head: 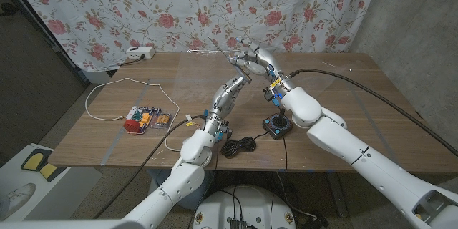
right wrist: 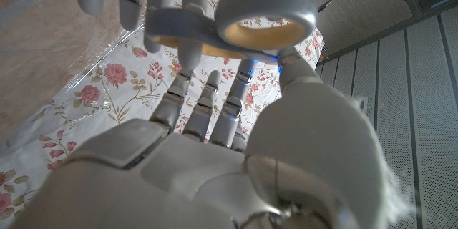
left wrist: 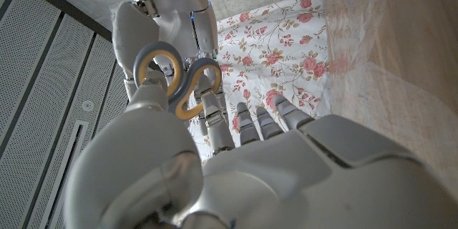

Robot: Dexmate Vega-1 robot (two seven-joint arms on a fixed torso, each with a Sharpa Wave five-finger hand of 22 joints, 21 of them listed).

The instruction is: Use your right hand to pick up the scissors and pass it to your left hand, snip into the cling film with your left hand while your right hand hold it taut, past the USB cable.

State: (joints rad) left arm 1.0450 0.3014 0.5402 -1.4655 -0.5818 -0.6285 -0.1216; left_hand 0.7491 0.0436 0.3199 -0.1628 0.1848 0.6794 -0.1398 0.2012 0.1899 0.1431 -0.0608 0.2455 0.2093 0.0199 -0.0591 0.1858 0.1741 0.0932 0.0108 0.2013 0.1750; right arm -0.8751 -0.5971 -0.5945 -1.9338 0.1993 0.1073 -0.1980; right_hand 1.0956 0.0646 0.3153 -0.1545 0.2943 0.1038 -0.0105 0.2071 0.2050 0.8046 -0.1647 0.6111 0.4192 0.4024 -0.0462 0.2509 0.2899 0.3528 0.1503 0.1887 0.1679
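I have both arms raised over the middle of the desk (head: 343, 125), mid hand-over. My right robot hand (head: 257, 61) holds the scissors (head: 240, 64) up in the air toward the far edge, fingers pinching the middle ahead of the handle loops, blades pointing back toward the curtain (head: 215, 7). My left robot hand (head: 229, 96) reaches up just beneath, fingers extended and apart, holding the scissors by their handle loops; the left wrist view shows the yellow-lined loops around its thumb and index finger.

To do this well, I think I should keep the left fingers through the loops as the right lets go, keep the blades away from the cling film (head: 179, 79) lying over the left half of the desk, and release only once the left grip feels firm. The white USB cable (head: 107, 89) lies near the left edge.
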